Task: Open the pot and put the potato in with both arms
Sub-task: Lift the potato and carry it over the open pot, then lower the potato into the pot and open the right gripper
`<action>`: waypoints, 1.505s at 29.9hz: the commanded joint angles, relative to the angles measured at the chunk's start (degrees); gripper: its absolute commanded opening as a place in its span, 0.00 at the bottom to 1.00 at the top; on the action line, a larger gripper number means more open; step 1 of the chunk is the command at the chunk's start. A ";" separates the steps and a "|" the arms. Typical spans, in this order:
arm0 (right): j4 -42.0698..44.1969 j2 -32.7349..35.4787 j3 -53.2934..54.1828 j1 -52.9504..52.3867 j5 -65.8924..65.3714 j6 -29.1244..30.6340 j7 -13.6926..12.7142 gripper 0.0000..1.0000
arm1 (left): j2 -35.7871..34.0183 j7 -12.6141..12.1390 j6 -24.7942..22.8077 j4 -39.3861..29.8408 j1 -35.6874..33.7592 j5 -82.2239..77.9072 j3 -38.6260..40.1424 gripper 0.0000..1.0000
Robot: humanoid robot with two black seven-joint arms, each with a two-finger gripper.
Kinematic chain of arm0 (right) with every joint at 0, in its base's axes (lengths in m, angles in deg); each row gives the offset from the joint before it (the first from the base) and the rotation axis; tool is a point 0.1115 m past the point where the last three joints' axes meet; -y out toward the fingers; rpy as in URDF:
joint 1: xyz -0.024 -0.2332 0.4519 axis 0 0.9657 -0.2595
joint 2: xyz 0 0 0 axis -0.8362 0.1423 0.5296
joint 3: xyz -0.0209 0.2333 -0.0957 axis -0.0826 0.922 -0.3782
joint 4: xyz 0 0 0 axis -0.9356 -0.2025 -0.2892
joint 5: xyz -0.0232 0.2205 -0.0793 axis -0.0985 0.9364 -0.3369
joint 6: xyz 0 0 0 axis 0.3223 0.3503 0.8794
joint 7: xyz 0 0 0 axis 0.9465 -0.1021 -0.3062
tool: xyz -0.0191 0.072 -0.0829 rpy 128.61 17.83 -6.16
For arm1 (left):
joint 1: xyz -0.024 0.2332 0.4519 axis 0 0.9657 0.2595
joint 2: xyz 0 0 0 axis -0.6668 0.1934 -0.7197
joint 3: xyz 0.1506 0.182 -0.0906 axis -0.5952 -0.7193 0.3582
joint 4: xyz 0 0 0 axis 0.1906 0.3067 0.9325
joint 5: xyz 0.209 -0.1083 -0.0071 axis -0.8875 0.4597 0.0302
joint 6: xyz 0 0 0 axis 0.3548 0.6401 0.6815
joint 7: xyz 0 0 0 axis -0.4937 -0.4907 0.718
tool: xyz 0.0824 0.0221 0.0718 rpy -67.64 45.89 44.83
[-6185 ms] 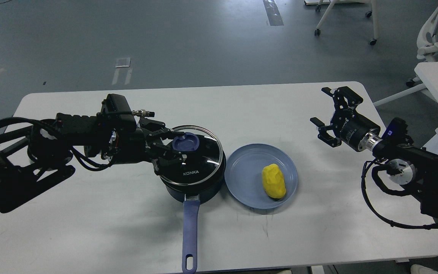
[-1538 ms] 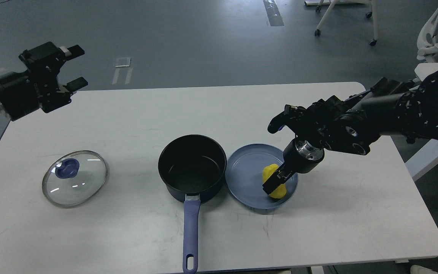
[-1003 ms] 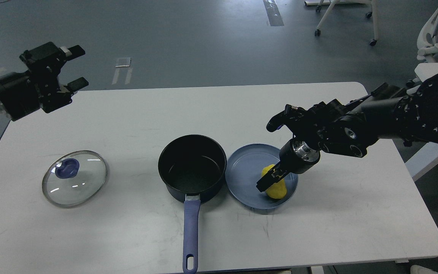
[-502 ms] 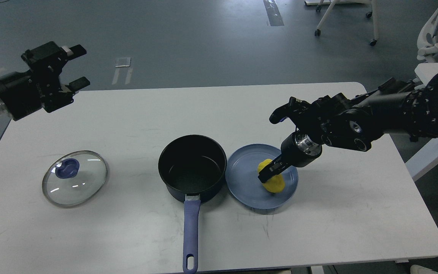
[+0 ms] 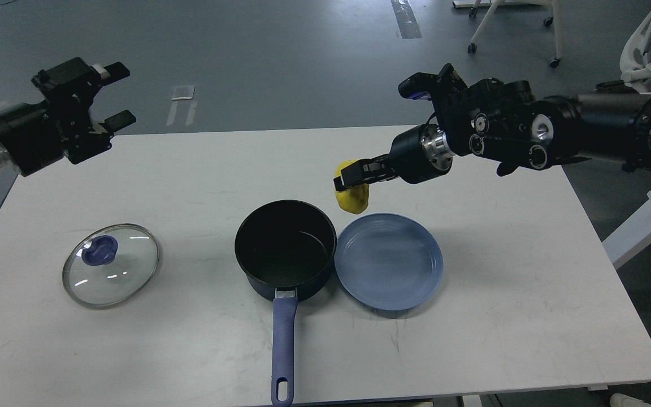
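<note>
The dark navy pot (image 5: 285, 249) stands open at the table's middle, its black inside bare, its blue-purple handle (image 5: 283, 345) pointing to the front edge. My right gripper (image 5: 348, 176) is shut on the yellow potato (image 5: 352, 194) and holds it in the air, just right of and behind the pot's rim, above the back left edge of the blue plate (image 5: 389, 262). My left gripper (image 5: 115, 95) is open and empty, raised above the table's far left corner.
The glass lid (image 5: 111, 272) with its blue knob lies flat on the table at the left. The blue plate holds nothing. A white chair and another white table stand off to the right of the white table (image 5: 506, 282).
My right gripper has lifted the potato off the plate and carried it up and left toward the pot. The left arm has barely moved.
</note>
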State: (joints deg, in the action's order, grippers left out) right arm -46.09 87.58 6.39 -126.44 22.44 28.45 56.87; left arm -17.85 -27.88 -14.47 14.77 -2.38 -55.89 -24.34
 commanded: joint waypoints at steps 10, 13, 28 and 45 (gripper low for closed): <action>3.14 -6.25 -0.57 3.01 6.15 -0.42 0.00 0.25 | 0.44 0.00 0.24 0.01 0.02 0.00 -0.01 0.98; 3.14 -6.25 -0.66 3.53 6.33 -0.24 0.00 0.33 | 0.44 0.00 0.33 0.01 0.02 0.00 -0.01 0.98; 2.88 -6.25 -0.75 4.15 10.46 1.25 0.00 0.83 | 0.26 0.00 0.15 0.01 0.02 0.00 -0.01 0.98; 6.74 -5.64 6.79 4.15 10.99 0.20 0.00 1.00 | 1.14 0.00 0.50 0.09 0.02 0.00 -0.01 0.98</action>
State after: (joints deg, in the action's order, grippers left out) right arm -40.78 81.33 9.25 -123.07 33.45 29.01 56.87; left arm -17.26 -27.88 -14.13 14.81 -2.36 -55.89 -24.34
